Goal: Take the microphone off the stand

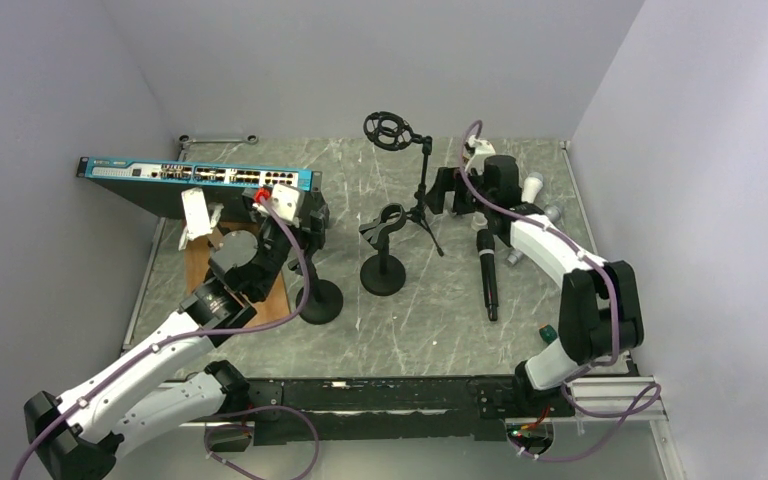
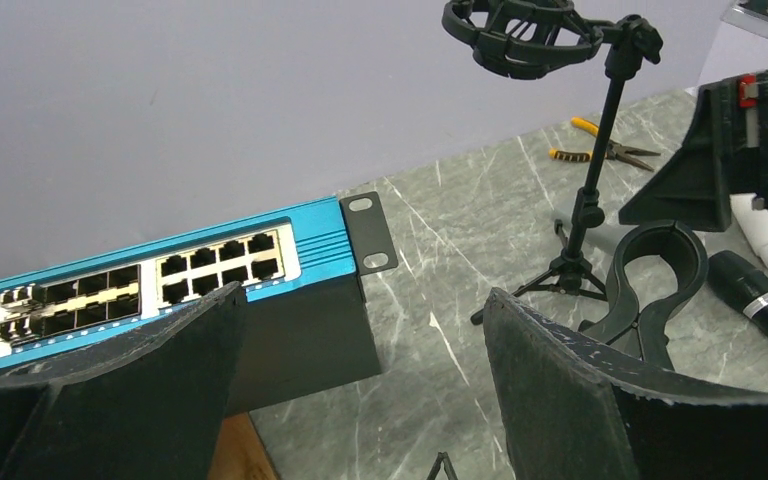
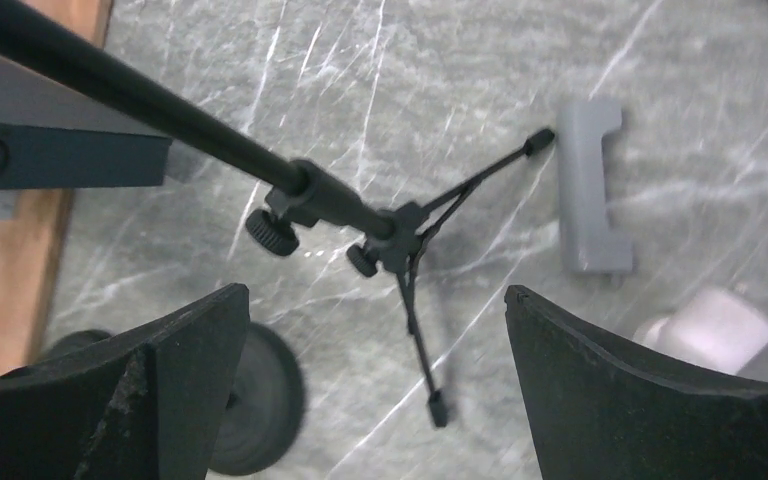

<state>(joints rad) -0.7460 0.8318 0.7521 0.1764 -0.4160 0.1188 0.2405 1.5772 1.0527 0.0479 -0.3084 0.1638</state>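
A black microphone (image 1: pixel 486 272) lies flat on the table at the right, apart from every stand; its end shows in the left wrist view (image 2: pixel 760 300). A round-base stand (image 1: pixel 383 272) with an empty black clip (image 2: pixel 660 265) stands mid-table. A tripod stand (image 1: pixel 423 190) with an empty shock mount (image 1: pixel 390 130) stands behind it; its legs show in the right wrist view (image 3: pixel 400 235). My left gripper (image 1: pixel 305 215) (image 2: pixel 360 340) is open and empty beside the network switch. My right gripper (image 1: pixel 448 192) (image 3: pixel 375 340) is open and empty above the tripod's legs.
A blue network switch (image 1: pixel 200 178) lies at the back left, with a wooden board (image 1: pixel 205 270) beside it. A second round base (image 1: pixel 320 300) sits under my left arm. Pliers (image 2: pixel 600 150), a grey part (image 3: pixel 590 190) and white cylinders (image 1: pixel 532 188) lie at the back right.
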